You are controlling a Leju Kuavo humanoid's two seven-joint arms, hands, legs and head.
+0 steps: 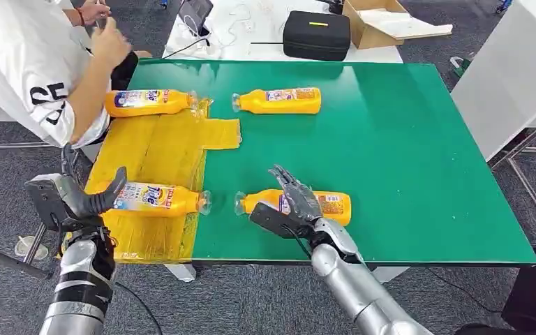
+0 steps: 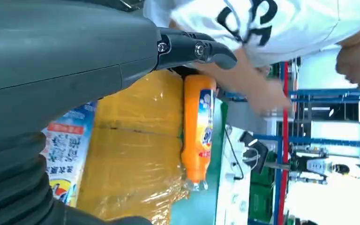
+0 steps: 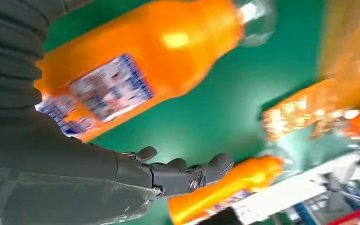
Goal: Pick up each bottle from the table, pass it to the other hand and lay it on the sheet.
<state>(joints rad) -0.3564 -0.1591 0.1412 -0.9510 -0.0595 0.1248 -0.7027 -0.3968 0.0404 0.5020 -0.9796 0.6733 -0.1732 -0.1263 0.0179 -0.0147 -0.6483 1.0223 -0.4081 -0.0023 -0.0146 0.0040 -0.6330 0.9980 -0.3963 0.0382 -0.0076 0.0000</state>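
Four orange bottles lie on their sides. Two are on the yellow sheet (image 1: 160,150): one at the far end (image 1: 150,102) (image 2: 199,126), one at the near end (image 1: 157,199) (image 2: 68,154). My left hand (image 1: 77,201) (image 2: 75,56) sits at the near one's base with its fingers (image 2: 206,49) straight, gripping nothing. Two more rest on the green table (image 1: 405,139): a far bottle (image 1: 279,100) (image 3: 229,185) and a near bottle (image 1: 336,206) (image 3: 140,70). My right hand (image 1: 294,202) (image 3: 122,173) hovers over the near one, fingers spread and not closed around it.
A person in a white shirt (image 1: 35,63) leans in at the far left, forearm close to the sheet's far corner. Behind the table stand a black case (image 1: 316,35) and a cardboard box (image 1: 377,21). A white table (image 1: 516,70) is at the right.
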